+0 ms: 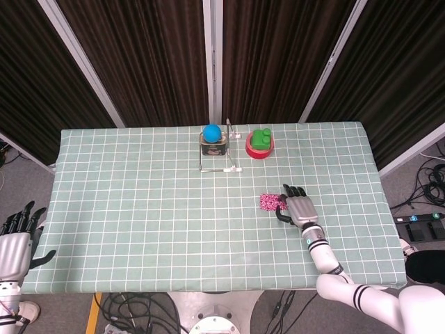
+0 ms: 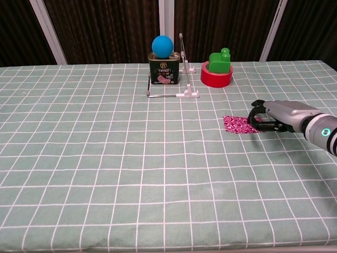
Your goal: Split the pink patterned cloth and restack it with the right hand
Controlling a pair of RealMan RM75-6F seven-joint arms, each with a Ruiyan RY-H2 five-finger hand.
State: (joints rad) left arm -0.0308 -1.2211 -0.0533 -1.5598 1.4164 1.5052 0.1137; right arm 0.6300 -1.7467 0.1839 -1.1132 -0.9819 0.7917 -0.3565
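The pink patterned cloth (image 1: 268,202) lies flat on the green checked table (image 1: 139,209), right of centre; the chest view shows the same cloth (image 2: 237,125). My right hand (image 1: 297,207) rests palm down just right of it, fingers apart. The fingertips (image 2: 256,105) and thumb curl around the cloth's right edge and touch it, covering that edge. I cannot see any part of the cloth lifted. My left hand (image 1: 14,243) hangs off the table's near left corner, fingers spread, holding nothing.
At the back centre stands a can (image 1: 212,145) with a blue ball (image 1: 212,131) on top, inside a thin white wire stand (image 1: 229,167). A red ring (image 1: 259,148) carrying a green block (image 1: 261,138) sits beside it. Dark curtains hang behind the table.
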